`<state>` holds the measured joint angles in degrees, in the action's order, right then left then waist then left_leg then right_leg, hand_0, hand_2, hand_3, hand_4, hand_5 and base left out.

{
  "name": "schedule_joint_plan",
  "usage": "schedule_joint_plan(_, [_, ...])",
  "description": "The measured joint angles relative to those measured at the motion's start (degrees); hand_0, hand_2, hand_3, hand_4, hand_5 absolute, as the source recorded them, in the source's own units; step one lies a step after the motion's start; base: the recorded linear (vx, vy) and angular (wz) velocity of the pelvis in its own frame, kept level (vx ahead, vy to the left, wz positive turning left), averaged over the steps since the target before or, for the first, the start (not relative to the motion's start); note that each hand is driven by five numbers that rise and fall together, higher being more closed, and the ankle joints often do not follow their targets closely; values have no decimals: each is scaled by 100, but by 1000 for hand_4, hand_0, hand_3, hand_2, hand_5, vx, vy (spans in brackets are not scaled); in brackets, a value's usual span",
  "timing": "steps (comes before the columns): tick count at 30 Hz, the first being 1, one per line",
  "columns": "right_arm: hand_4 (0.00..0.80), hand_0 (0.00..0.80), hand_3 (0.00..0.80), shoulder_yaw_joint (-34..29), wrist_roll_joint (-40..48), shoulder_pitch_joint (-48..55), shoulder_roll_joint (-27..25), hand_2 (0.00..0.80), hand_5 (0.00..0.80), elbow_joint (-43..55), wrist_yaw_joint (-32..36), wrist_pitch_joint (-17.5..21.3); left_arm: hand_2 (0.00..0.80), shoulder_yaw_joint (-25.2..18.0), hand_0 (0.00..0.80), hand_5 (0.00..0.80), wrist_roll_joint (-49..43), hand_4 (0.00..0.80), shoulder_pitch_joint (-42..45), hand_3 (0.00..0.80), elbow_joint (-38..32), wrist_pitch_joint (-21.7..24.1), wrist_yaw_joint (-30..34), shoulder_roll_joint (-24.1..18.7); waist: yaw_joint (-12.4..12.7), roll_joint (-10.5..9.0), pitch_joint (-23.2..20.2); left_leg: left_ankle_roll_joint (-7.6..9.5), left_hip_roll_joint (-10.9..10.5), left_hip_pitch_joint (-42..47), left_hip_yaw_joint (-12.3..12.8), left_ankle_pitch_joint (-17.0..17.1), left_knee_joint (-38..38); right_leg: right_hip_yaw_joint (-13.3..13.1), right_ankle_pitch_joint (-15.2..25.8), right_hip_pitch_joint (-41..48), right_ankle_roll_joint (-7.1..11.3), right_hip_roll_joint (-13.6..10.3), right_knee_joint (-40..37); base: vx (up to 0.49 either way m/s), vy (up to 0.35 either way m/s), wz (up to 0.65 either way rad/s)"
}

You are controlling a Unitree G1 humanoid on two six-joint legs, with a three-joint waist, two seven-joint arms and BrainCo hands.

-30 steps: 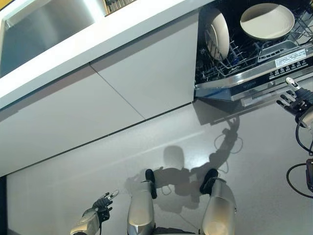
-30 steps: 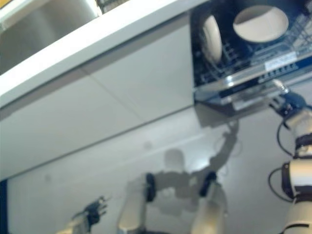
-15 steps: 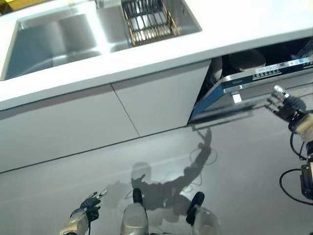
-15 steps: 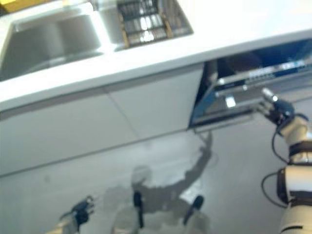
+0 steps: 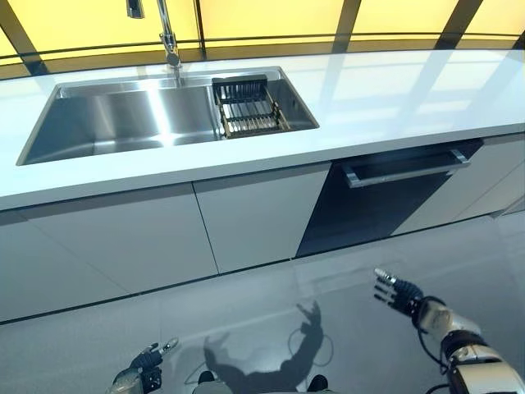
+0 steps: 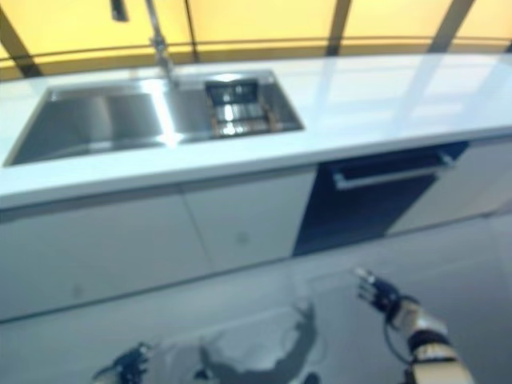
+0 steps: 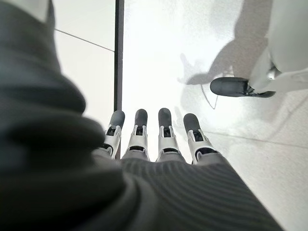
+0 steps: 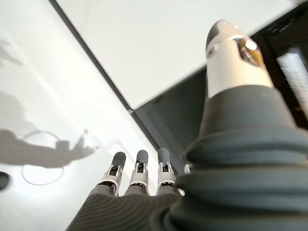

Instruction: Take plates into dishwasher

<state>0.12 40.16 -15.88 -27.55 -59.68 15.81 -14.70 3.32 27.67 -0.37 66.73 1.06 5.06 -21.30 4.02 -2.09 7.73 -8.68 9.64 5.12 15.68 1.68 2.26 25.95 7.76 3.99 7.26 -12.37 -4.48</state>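
A kitchen: steel sink (image 5: 123, 115), white countertop (image 5: 394, 98), built-in dishwasher (image 5: 385, 197).

Dishwasher shut under the counter

We see the dishwasher (image 5: 379, 199) as a dark front panel set under the white countertop (image 5: 394, 90), between 2 pale cabinet doors. Its door stands upright and closed, flush with the cabinet fronts. 1 long silver bar handle (image 5: 406, 167) runs across the top of the door, just below the counter edge. We can make out no plates, since the door hides the inside
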Motion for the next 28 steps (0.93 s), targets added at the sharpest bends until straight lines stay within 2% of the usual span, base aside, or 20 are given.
schedule_joint_plan(5, [0,0,0,67,-606,470,383,0,0,-5,62,325,0,4,0,0,-317,0,24,0,193,76,-55,42,-16,-33,-153,0,-9,110,0,14,62,9,0,98,12,5,-30,40,3,1])
schedule_joint_plan(9, [0,0,0,430,-1453,763,610,0,0,-111,-63,572,0,23,0,0,-471,0,25,0,205,85,-59,63,-22,-62,-342,-2,-14,160,-9,18,104,12,-21,143,33,3,-32,34,-3,2])
schedule_joint_plan(13, [0,0,0,710,-2101,992,746,0,0,-268,-393,704,0,278,0,0,-950,0,16,0,208,65,-55,84,-24,-61,-421,1,-23,167,-32,19,114,22,-28,164,40,-5,-32,17,1,1])
schedule_joint_plan(21, [0,0,0,988,-2620,1368,1423,0,0,-694,-820,740,0,563,0,0,-1573,0,16,0,537,-606,280,513,-85,20,-465,7,-37,188,-101,21,129,23,-71,220,55,-12,-31,44,27,4])
schedule_joint_plan(25, [0,0,0,1237,-2963,1409,1622,0,0,-816,-993,774,0,757,0,0,-1583,0,38,0,578,-651,398,792,-151,74,-507,31,-63,228,-167,17,170,23,-110,293,88,-31,-31,29,16,9])
schedule_joint_plan(28, [0,0,0,1334,-3049,1413,1674,0,0,-815,-979,775,0,910,0,0,-1817,0,25,0,569,-637,410,793,-155,109,-562,19,-80,232,-168,30,192,23,-109,291,106,-42,-31,6,5,1])
